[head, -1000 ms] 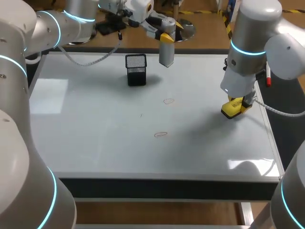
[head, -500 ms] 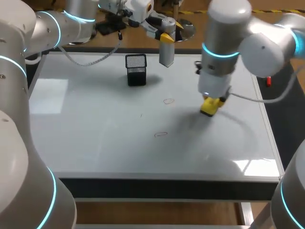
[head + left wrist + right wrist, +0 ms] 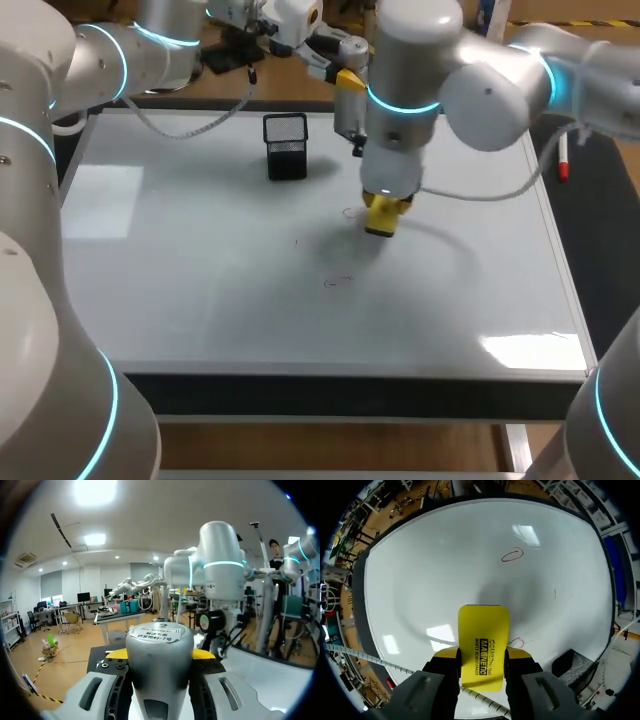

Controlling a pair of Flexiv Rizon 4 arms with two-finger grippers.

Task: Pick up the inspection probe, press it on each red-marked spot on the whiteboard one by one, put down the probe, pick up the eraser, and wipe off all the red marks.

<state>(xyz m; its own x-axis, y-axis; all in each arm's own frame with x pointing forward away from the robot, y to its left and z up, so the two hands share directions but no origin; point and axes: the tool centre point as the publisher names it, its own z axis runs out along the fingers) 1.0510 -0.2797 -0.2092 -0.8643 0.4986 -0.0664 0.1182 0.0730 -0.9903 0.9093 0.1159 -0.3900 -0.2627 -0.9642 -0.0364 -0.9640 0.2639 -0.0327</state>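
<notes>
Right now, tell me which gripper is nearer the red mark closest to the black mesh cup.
Right. The right gripper, shut on the yellow eraser, is just beside that red mark; the left gripper holds the probe up at the whiteboard's far edge.

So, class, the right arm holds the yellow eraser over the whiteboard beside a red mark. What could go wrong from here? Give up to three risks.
1. The eraser sits beside the nearer red mark, not squarely over it; a straight descent may miss part of it.
2. The second red mark lies farther off and could be left unwiped.
3. A wide sweep may bump the mesh holder or the probe held nearby.
</notes>
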